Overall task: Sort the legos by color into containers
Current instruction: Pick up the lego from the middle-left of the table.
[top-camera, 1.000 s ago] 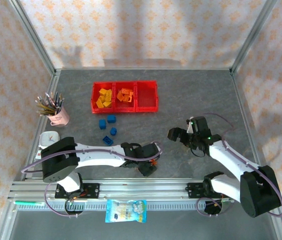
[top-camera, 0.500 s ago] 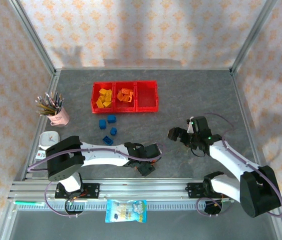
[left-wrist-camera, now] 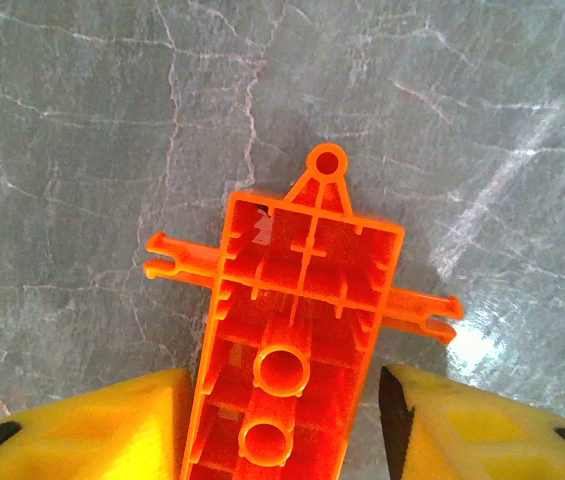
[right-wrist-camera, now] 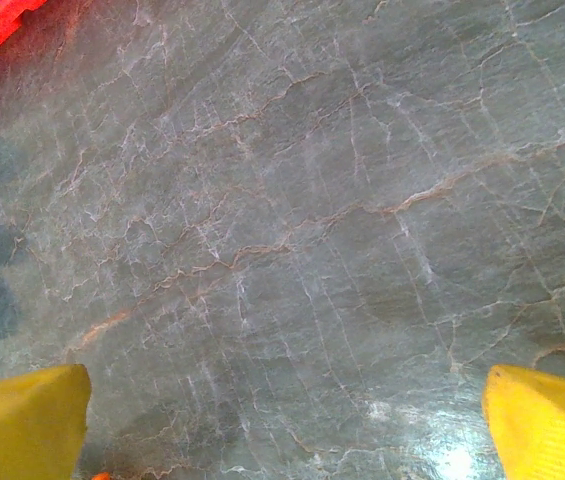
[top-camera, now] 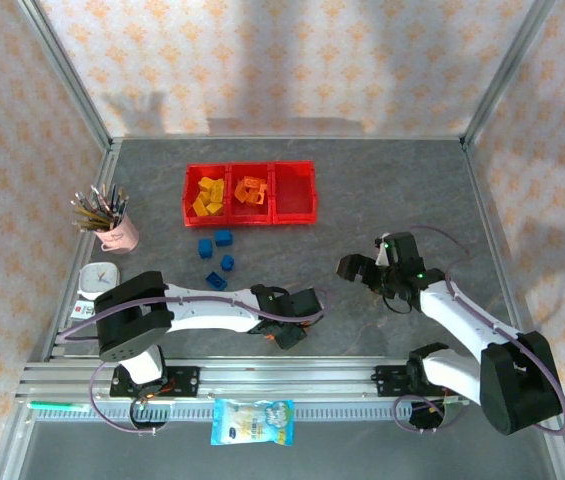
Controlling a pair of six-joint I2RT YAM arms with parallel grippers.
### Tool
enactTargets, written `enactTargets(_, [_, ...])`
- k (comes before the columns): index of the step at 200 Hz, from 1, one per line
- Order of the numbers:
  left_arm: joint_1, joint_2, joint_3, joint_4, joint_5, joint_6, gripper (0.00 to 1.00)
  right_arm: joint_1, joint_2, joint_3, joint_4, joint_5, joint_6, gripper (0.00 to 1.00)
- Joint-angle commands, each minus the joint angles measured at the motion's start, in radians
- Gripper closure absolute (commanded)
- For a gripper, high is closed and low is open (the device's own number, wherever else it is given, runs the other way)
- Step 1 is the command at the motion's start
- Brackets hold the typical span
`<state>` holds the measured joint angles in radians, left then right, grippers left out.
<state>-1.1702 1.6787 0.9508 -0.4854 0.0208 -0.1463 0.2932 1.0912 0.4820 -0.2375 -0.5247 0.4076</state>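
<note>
The left arm [top-camera: 212, 305] lay low across the grey table [top-camera: 392, 190]. Its left gripper [top-camera: 288, 334] pointed down, yellow pads [left-wrist-camera: 82, 430] apart around a dark orange lego piece [left-wrist-camera: 297, 310], with a sliver of gap at one side. The right gripper [top-camera: 351, 268] hung with its jaws wide and empty. The containers [top-camera: 295, 195] stood far back, and blue legos [top-camera: 223, 238] lay loose before them. The piece's near end was cut off, and no writing was legible.
</note>
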Motion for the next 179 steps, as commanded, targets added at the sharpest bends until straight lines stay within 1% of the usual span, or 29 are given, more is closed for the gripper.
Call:
enactTargets(1, [-0.004,0.016,0.019,-0.042,-0.029,0.014,0.51,-0.009,0.006,0.001,0.022,-0.005,-0.009,0.00])
enactTargets(19, [-0.003,0.016,0.020,-0.043,-0.034,0.014,0.55,-0.008,0.004,0.001,0.022,-0.005,-0.009,0.00])
enactTargets(42, [-0.003,0.012,0.019,-0.036,-0.033,0.014,0.65,-0.011,0.003,0.006,0.021,-0.009,-0.011,0.00])
enactTargets(59, [-0.003,0.007,0.020,-0.037,-0.040,0.010,0.70,-0.011,0.001,0.010,0.019,-0.011,-0.015,0.00])
enactTargets(83, [0.007,-0.007,0.019,-0.042,-0.053,-0.002,0.73,-0.010,-0.007,0.022,0.018,-0.018,-0.020,0.00])
enactTargets(106, [0.034,-0.058,0.021,-0.033,-0.061,-0.027,0.76,-0.007,-0.014,0.045,0.013,-0.025,-0.025,0.00])
enactTargets(125, [0.075,-0.121,0.031,-0.020,-0.090,-0.061,0.79,0.011,-0.016,0.073,0.012,-0.017,-0.029,0.00])
enactTargets(141, [0.127,-0.176,0.047,-0.016,-0.112,-0.089,0.81,0.039,-0.009,0.107,0.012,0.009,-0.030,0.00])
enactTargets(154, [0.176,-0.217,0.059,0.008,-0.132,-0.103,0.82,0.066,0.008,0.140,0.015,0.030,-0.032,0.00])
enactTargets(161, [0.201,-0.230,0.074,0.013,-0.162,-0.114,0.82,0.077,0.020,0.157,0.017,0.041,-0.032,0.00])
enactTargets(179, [0.281,-0.236,0.122,0.032,-0.194,-0.146,0.84,0.098,0.047,0.189,0.034,0.063,-0.026,0.00])
